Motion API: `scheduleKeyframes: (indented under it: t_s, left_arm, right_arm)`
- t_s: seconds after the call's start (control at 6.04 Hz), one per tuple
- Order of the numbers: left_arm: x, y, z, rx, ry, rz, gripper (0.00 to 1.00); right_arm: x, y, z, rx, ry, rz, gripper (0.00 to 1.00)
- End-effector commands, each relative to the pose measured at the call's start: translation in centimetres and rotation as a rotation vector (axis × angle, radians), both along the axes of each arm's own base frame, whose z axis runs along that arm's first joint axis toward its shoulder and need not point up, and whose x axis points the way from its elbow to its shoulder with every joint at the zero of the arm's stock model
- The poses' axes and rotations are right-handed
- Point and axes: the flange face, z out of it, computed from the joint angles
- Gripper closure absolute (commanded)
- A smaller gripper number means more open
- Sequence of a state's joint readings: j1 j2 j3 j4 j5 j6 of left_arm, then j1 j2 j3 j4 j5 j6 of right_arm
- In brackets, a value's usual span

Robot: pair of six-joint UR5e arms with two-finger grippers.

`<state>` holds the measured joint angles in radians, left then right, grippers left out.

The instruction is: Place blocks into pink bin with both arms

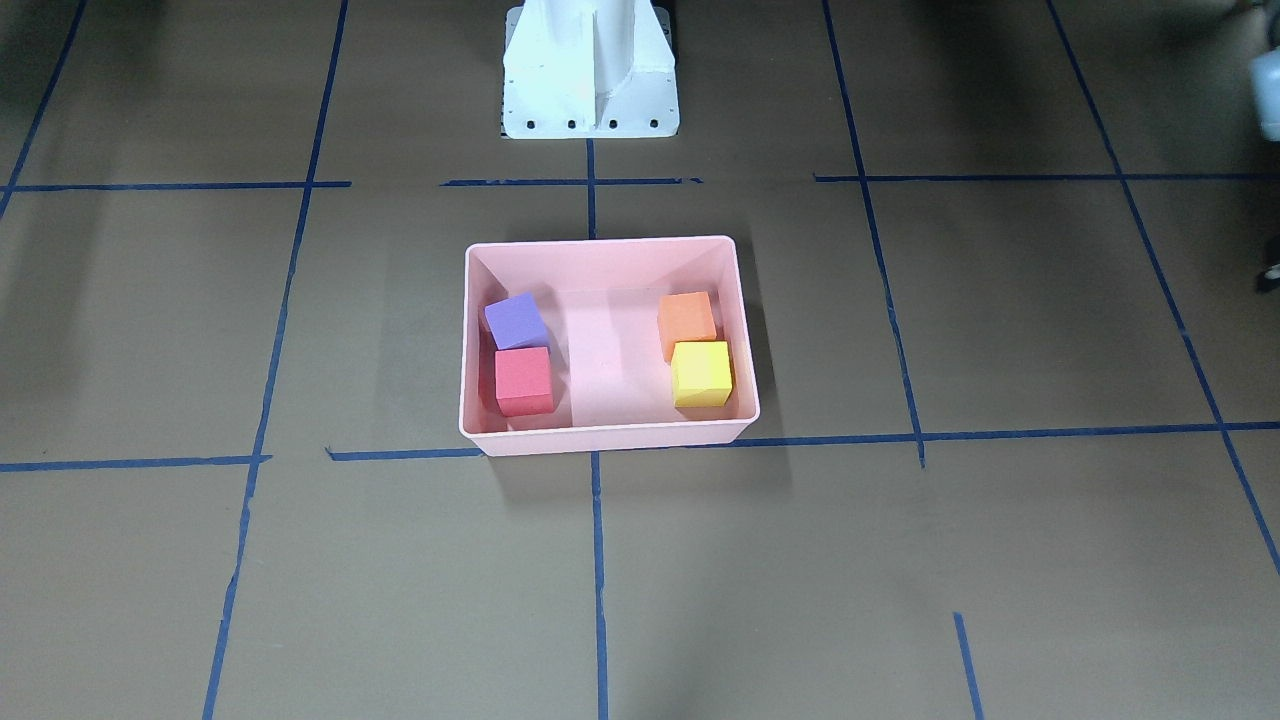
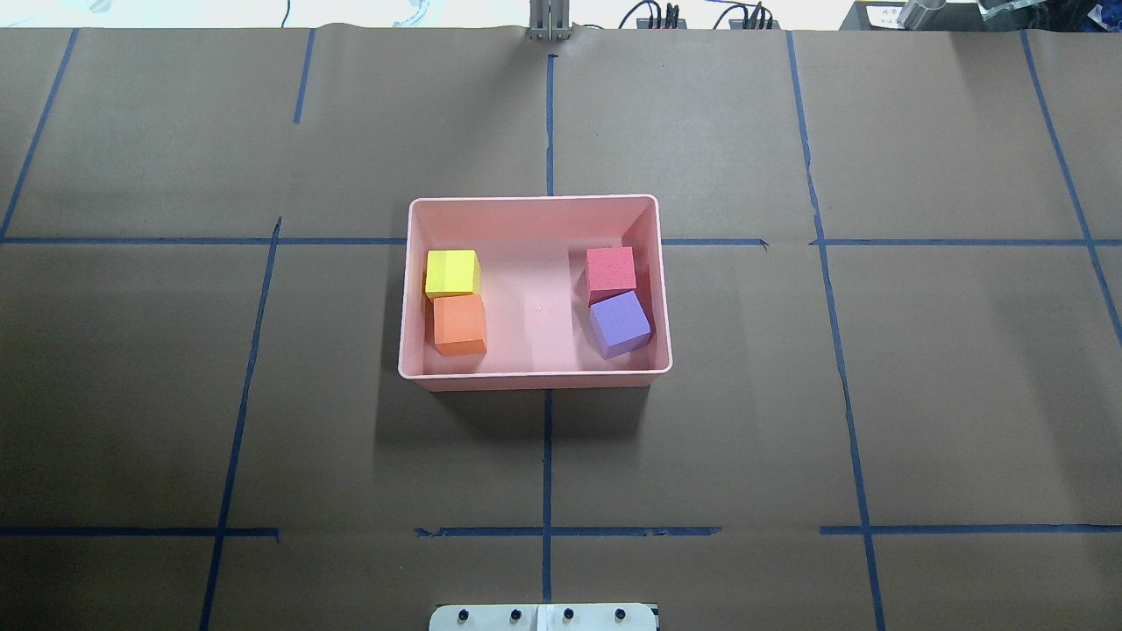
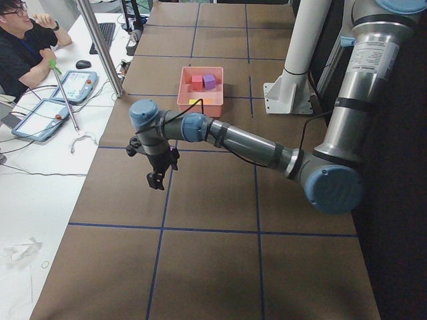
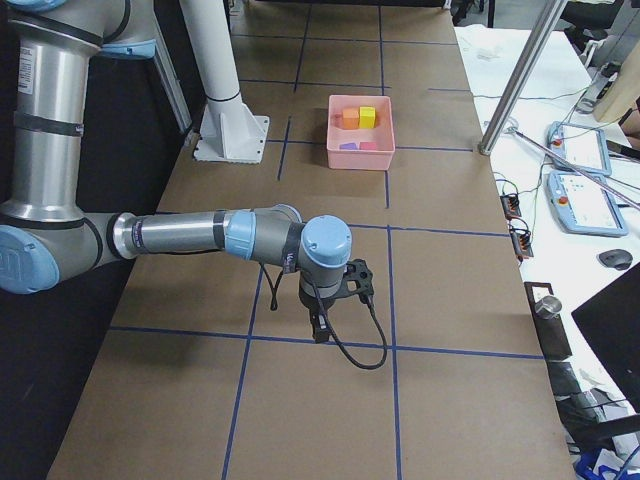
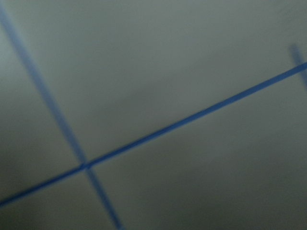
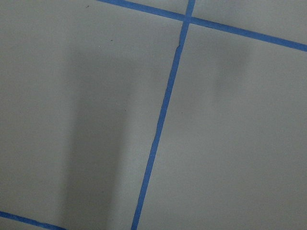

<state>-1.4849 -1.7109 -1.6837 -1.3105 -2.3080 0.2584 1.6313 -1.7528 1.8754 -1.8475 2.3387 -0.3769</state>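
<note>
The pink bin [image 1: 600, 241] [image 2: 535, 199] stands at the table's middle. All the blocks lie inside it. In the overhead view the yellow-green block [image 2: 452, 272] and orange block [image 2: 459, 322] lie at its left end, and the red block [image 2: 610, 272] and purple block [image 2: 620, 323] at its right end. My left gripper [image 3: 158, 175] hangs over bare table far from the bin [image 3: 200, 110], seen only in the exterior left view. My right gripper [image 4: 320, 325] hangs likewise, seen only in the exterior right view. Both are open. Both wrist views show only brown paper and blue tape.
The white pedestal base [image 1: 590, 70] stands behind the bin. An operator [image 3: 20, 47] sits at a side desk with control pendants [image 3: 73, 85] and a metal pole [image 3: 100, 47]. The pendants [image 4: 585, 200] lie past the table's edge.
</note>
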Motion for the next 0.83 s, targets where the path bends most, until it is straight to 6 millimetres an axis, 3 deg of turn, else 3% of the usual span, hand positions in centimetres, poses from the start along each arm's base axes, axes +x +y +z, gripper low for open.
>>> scheduleKeyframes:
  t_s: [0.0,0.17,0.66]
  left_arm:
    - [-4.3,5.6,5.6,-0.09,0.003,-0.073,0.0]
    - [-4.5,7.6,7.2,-0.124,0.002,-0.081,0.0]
    - [-4.3,7.9,7.2,-0.127,0.0,-0.074,0.0]
  right_arm:
    - [0.0,-0.3,-0.5,0.018,-0.003,0.008,0.0]
    - [0.1,0.1,-0.1,0.068,-0.001,0.006,0.0]
    - [-0.1,2.3,3.5,0.045,0.0,0.008,0.0]
